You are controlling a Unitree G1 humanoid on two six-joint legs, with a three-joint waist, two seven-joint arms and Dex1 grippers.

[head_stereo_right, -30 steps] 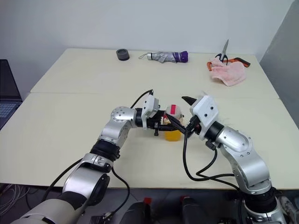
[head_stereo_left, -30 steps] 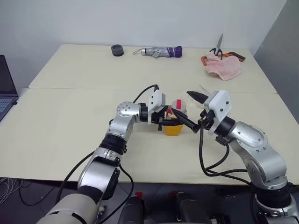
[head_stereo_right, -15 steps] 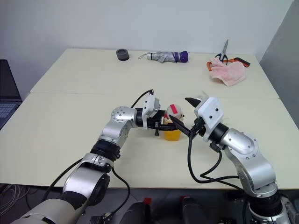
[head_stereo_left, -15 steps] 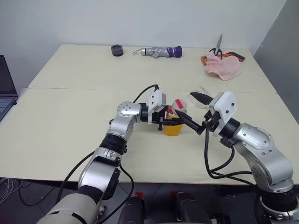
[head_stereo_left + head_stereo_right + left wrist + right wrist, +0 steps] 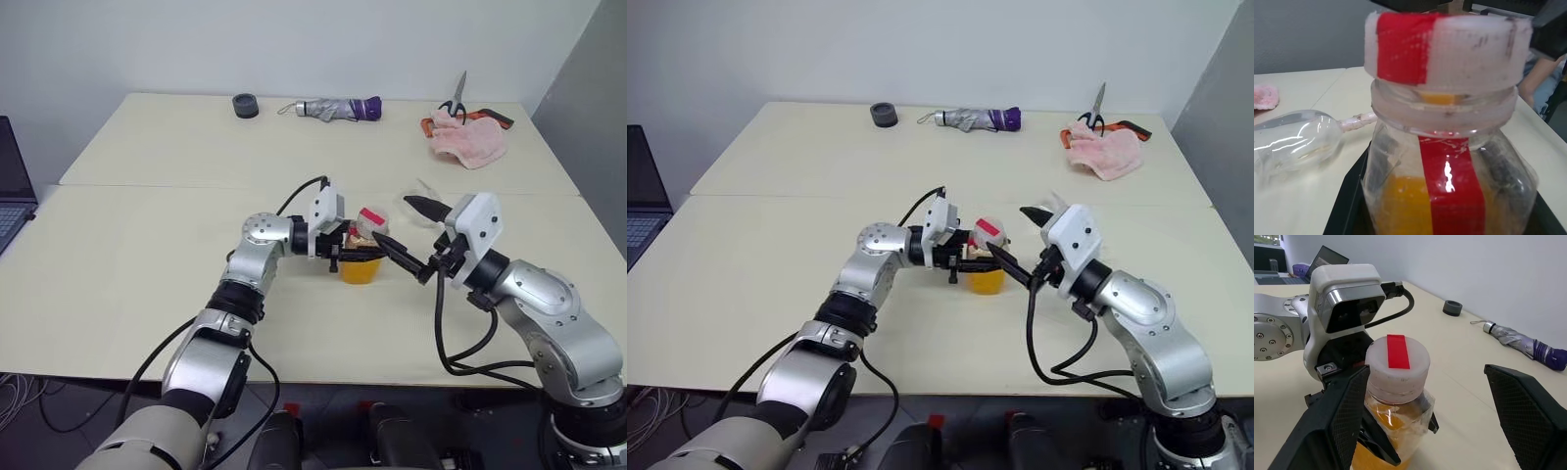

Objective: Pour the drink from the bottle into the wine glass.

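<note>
Left tool [image 5: 345, 254]: clamping the small clear plastic bottle [image 5: 363, 257] of orange drink [image 5: 361, 270].
Right tool [image 5: 409, 234]: fingers standing apart beside the bottle's cap.
Clear wine glass [image 5: 1300, 139]: lying on the desk [image 5: 147, 245].

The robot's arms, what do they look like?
Both arms are shiny silver metal with black joints and looping black cables. Each wrist carries a white box. The left gripper and right gripper have pointed black fingers with a bumpy grid texture inside.

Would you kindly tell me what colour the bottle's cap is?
The cap is white with a red strip across it, seen best in the right wrist view.
</note>
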